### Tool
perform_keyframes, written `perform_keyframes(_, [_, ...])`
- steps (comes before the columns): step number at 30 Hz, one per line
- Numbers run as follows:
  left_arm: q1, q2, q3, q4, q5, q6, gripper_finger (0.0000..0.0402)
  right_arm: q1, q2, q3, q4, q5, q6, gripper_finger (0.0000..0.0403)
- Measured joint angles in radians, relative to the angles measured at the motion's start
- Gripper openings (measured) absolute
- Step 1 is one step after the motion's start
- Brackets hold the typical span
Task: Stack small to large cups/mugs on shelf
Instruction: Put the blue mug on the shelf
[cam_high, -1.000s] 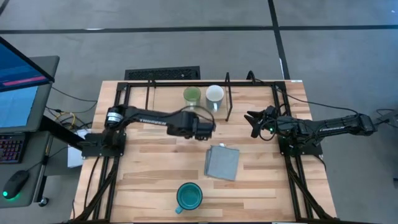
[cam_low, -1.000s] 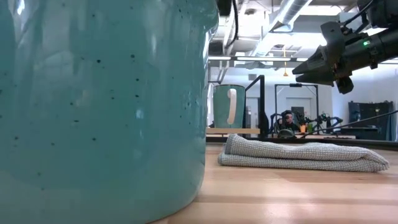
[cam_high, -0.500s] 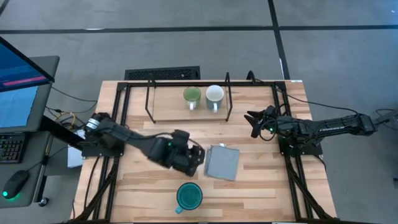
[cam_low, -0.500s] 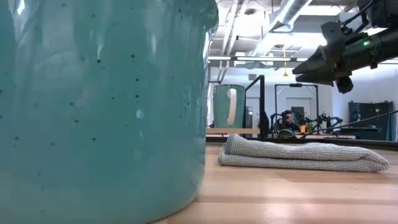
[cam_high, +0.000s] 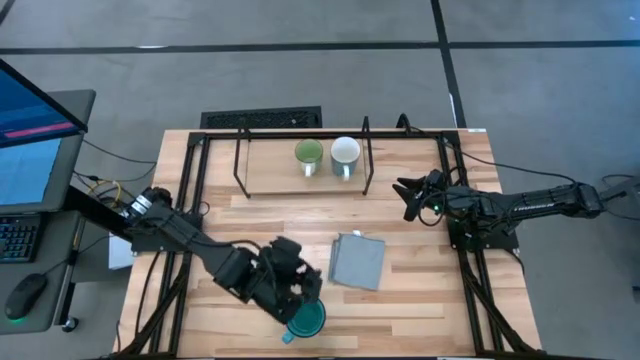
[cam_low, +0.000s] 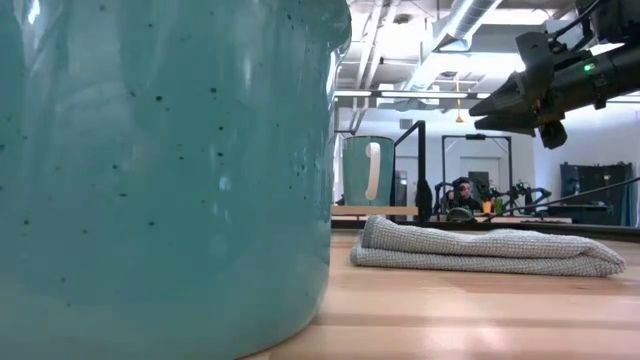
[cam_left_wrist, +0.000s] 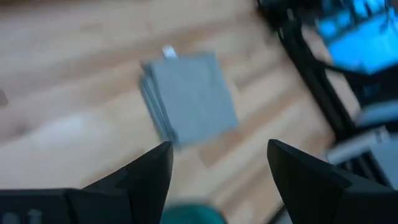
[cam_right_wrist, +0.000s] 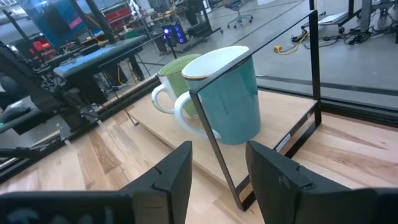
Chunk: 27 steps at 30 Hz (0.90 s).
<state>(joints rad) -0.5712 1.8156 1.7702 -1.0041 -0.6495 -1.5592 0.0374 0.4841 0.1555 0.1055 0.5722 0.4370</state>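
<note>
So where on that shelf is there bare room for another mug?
The black wire shelf's wood base is bare left of the light-green mug. The white mug beside it crowds the right post. The left end effector is over the teal mug.

Both grippers (cam_high: 300, 303) (cam_high: 404, 200) open, apart.

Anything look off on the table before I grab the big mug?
Nothing spilled or tipped. The large teal-blue mug stands upright near the table's front edge, the small light-green mug and white mug upright on the black wire shelf. The grey folded cloth lies slightly askew.
</note>
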Motion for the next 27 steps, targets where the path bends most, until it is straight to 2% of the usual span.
perform_keyframes(5, [-0.057,0.000,0.000,0.010,0.155,0.005,0.0253,0.000,0.000,0.000,0.000,0.001,0.000,0.0173])
perform_keyframes(11, [-0.166,0.000,0.000,0.038,0.184,-0.022,0.0253,0.001,0.000,0.000,0.000,0.000,0.000,0.0173])
perform_keyframes(17, [-0.257,0.001,0.000,0.035,0.274,-0.152,0.0253,0.001,0.000,0.000,-0.007,0.000,0.000,0.0173])
perform_keyframes(23, [-0.276,0.001,-0.036,0.028,0.259,-0.262,0.0253,0.001,0.000,0.000,-0.008,0.000,0.032,0.0173])
perform_keyframes(27, [-0.275,0.002,-0.097,0.040,0.339,-0.339,0.0253,0.001,0.000,0.000,-0.008,0.000,0.085,0.0173])
